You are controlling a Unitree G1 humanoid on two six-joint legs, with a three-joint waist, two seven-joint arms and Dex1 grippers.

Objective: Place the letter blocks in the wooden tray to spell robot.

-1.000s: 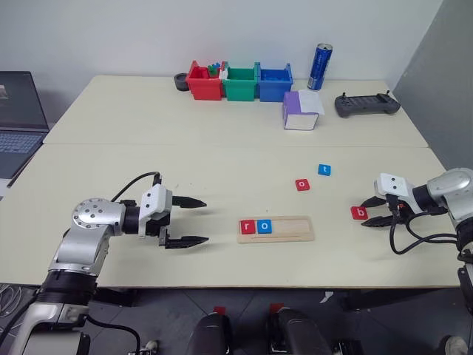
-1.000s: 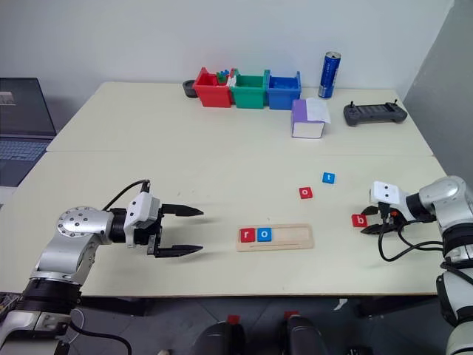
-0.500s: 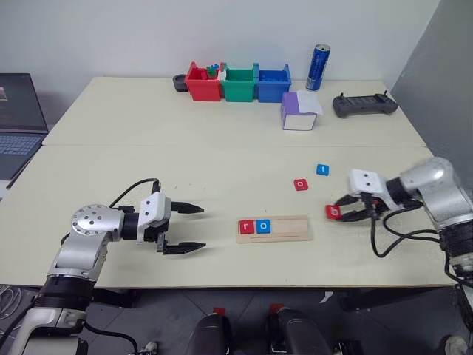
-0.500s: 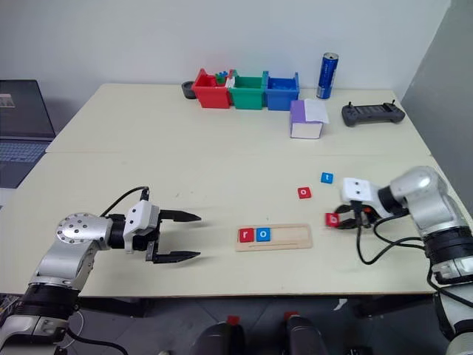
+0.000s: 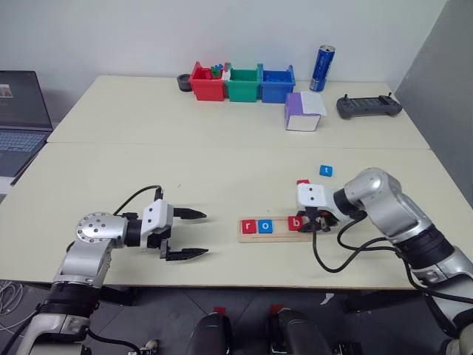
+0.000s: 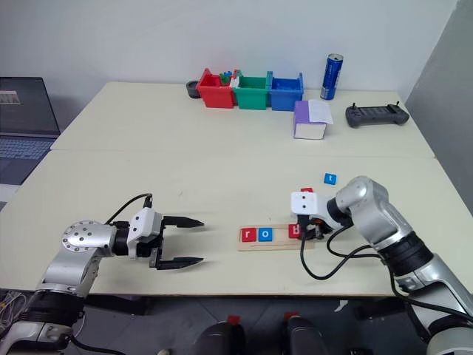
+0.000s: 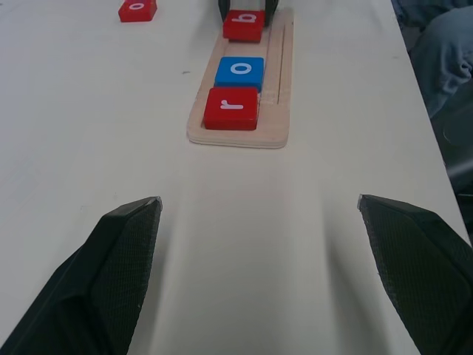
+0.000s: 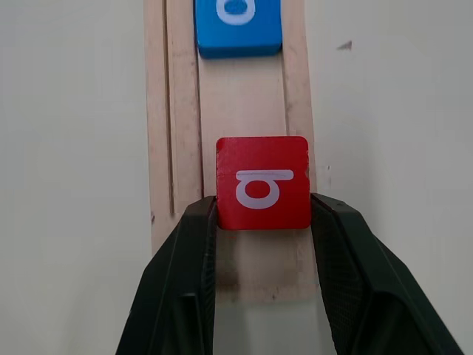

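The wooden tray [image 5: 275,228] lies near the table's front edge. A red r block [image 5: 247,226] and a blue o block [image 5: 264,225] sit at its left end. My right gripper [image 8: 262,207] is shut on a red b block [image 8: 262,183], holding it over the tray's groove, a short gap to the right of the blue o. Behind the tray, a red o block [image 5: 303,182] peeks past that gripper, and a blue t block [image 5: 325,170] lies farther back. My left gripper [image 5: 188,234] hovers open and holds nothing, left of the tray, pointing at it.
At the back stand red [image 5: 205,83], green [image 5: 242,83] and blue [image 5: 275,83] bins, a blue can [image 5: 322,58], a purple-and-white box [image 5: 302,112] and a black controller [image 5: 369,106]. A laptop [image 5: 22,111] sits off the table's left side.
My right gripper carried the red b block leftward from the table's right side to over the tray, beside the blue o. The left gripper stayed put and open.
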